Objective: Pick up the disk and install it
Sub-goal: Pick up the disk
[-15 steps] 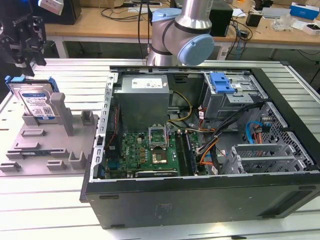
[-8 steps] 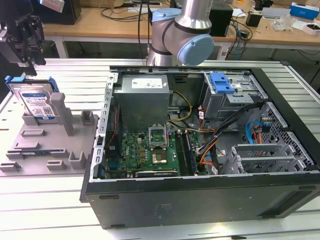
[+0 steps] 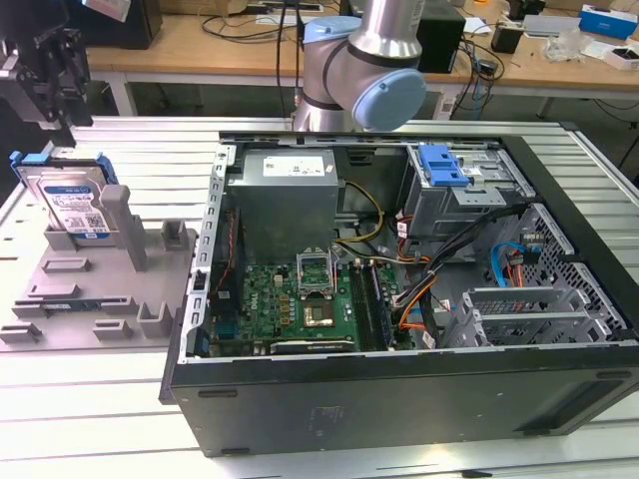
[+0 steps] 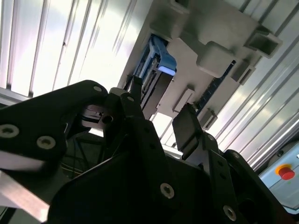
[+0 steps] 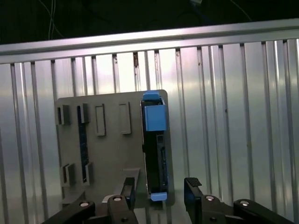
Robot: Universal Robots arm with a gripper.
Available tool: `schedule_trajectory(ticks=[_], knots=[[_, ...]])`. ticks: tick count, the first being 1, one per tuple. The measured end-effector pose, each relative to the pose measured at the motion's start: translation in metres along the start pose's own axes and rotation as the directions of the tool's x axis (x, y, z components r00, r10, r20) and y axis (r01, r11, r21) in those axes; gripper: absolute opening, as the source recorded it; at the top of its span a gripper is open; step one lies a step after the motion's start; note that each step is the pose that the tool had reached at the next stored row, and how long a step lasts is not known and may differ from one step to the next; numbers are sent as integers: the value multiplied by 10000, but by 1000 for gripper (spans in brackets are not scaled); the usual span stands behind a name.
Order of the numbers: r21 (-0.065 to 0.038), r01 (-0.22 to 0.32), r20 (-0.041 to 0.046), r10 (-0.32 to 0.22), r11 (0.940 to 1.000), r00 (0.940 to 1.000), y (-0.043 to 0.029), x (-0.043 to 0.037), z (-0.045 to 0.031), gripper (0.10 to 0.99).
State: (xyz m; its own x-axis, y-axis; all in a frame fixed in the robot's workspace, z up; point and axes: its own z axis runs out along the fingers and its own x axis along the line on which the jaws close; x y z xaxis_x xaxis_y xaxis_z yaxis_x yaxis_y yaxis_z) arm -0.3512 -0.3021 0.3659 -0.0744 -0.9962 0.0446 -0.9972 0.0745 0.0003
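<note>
Gripper (image 5: 160,190) hangs with its 2 fingers spread wide. The disk (image 5: 154,140) stands below, in line with the gap, propped on edge in a grey holder (image 5: 107,154) so its sides are free for grasping.

No readable text anywhere (label on the disk (image 3: 72,205) too small)

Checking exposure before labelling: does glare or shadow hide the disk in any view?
Exterior view: even light, disk clear. Second wrist view: table slats blown white, pincer a dark silhouette, disk's blue frame visible. First wrist view: black background, disk readable edge-on.
</note>
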Motion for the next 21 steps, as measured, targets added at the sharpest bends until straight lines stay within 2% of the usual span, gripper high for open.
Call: schedule_trajectory(ticks=[5,8,11,19,21], knots=[[5,53,-1,-53,10000,10000,118,-5,10,541],[10,152,-1,-152,9999,9999,227,3,29,541],[14,254,-1,-254,9997,9997,306,8,46,541],[39,843,0,-843,9964,9964,414,13,103,541],[43,875,0,-875,9962,9962,476,32,120,541]])
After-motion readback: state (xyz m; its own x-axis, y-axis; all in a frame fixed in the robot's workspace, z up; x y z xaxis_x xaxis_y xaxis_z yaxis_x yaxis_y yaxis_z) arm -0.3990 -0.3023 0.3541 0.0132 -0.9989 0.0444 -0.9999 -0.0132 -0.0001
